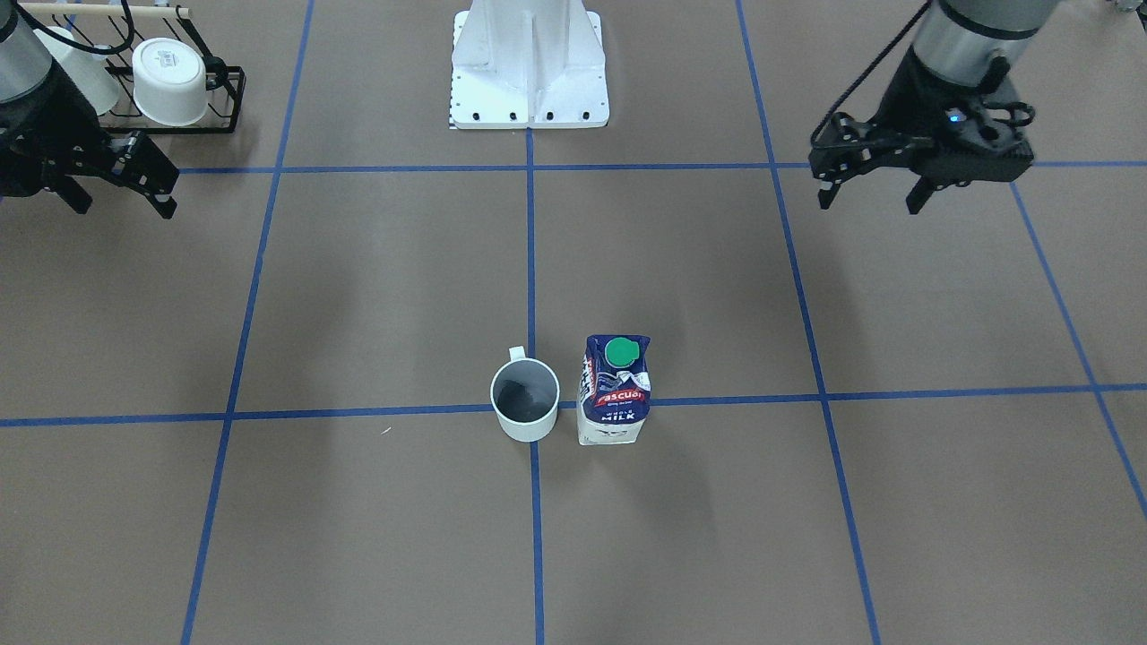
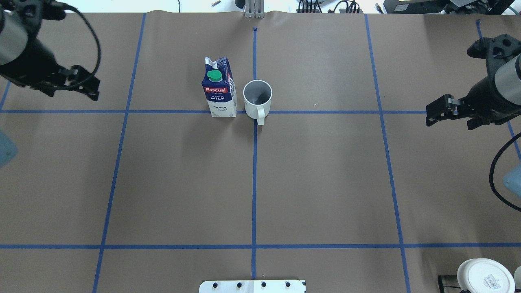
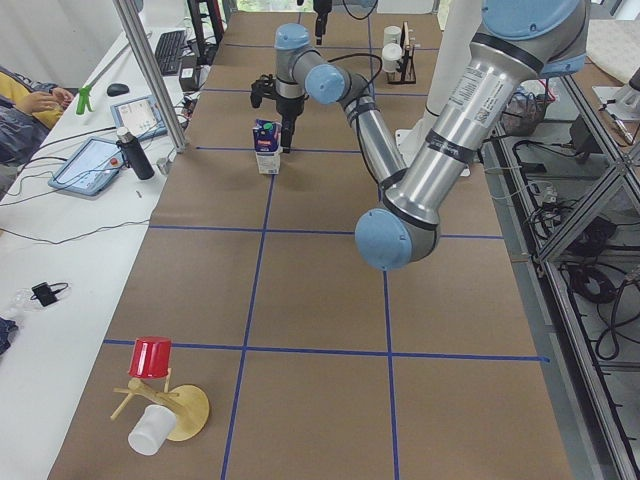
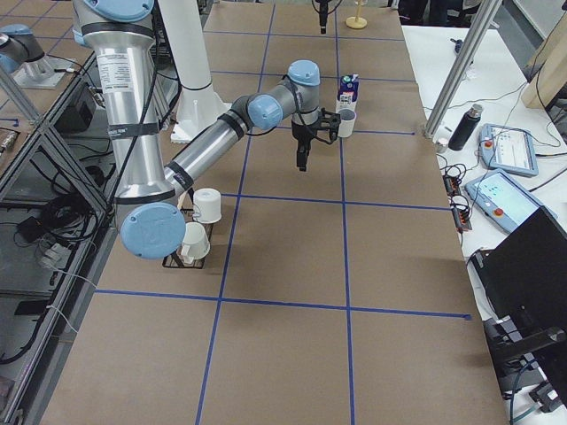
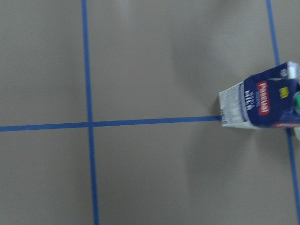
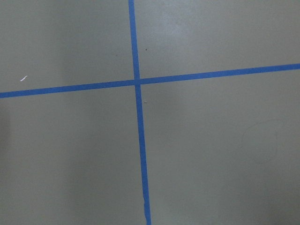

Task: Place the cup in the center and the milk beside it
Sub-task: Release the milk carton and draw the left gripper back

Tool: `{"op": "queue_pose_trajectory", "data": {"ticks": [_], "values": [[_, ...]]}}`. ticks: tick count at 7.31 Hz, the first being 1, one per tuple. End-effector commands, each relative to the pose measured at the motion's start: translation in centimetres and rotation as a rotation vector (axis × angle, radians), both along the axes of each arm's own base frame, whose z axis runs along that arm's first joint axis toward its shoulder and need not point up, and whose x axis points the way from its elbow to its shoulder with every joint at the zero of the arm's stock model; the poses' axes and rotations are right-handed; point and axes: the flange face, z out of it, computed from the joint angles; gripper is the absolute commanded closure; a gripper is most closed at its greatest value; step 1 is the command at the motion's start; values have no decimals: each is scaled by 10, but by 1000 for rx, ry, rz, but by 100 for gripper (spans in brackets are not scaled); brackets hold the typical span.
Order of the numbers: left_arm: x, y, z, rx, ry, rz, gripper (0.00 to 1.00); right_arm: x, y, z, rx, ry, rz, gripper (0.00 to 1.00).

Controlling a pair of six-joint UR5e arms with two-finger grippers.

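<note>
The cup (image 1: 525, 400), a white mug with a grey inside, stands upright on the middle crossing of the blue tape lines, handle toward the robot; it also shows in the overhead view (image 2: 257, 95). The milk (image 1: 615, 391), a navy and white carton with a green cap, stands upright close beside it on the robot's left, also in the overhead view (image 2: 220, 92) and at the left wrist view's right edge (image 5: 262, 103). My left gripper (image 1: 874, 193) is open and empty, raised far off to the side. My right gripper (image 1: 121, 202) is open and empty, raised at the opposite side.
A black wire rack (image 1: 224, 98) with two all-white mugs (image 1: 170, 81) stands near my right arm. The white robot base (image 1: 529, 72) is at the table's near edge. A wooden stand with a red cup (image 3: 152, 358) sits at the far left end.
</note>
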Motion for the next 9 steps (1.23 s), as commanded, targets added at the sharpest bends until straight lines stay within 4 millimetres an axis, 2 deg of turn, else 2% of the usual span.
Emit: {"op": "queue_pose_trajectory", "data": {"ticks": [1, 2, 4, 5, 6, 7, 9], "values": [[-35, 10, 37, 12, -28, -5, 2, 29, -3, 0, 11, -45, -14, 0], [-31, 9, 32, -46, -14, -77, 2, 41, 2, -1, 13, -70, -21, 0], [-23, 7, 27, -60, 0, -76, 2, 41, 5, -12, 41, -82, -33, 0], [-18, 2, 12, -42, 14, -77, 2, 37, 6, -9, 68, -76, -76, 0], [-3, 2, 18, -47, -2, -46, 2, 31, 6, -8, 72, -71, -96, 0], [-3, 4, 16, -25, 1, -25, 2, 30, 4, -8, 36, -54, -97, 0], [-4, 8, 13, -19, 6, -19, 2, 24, -4, -27, -23, -26, -103, 0]]}}
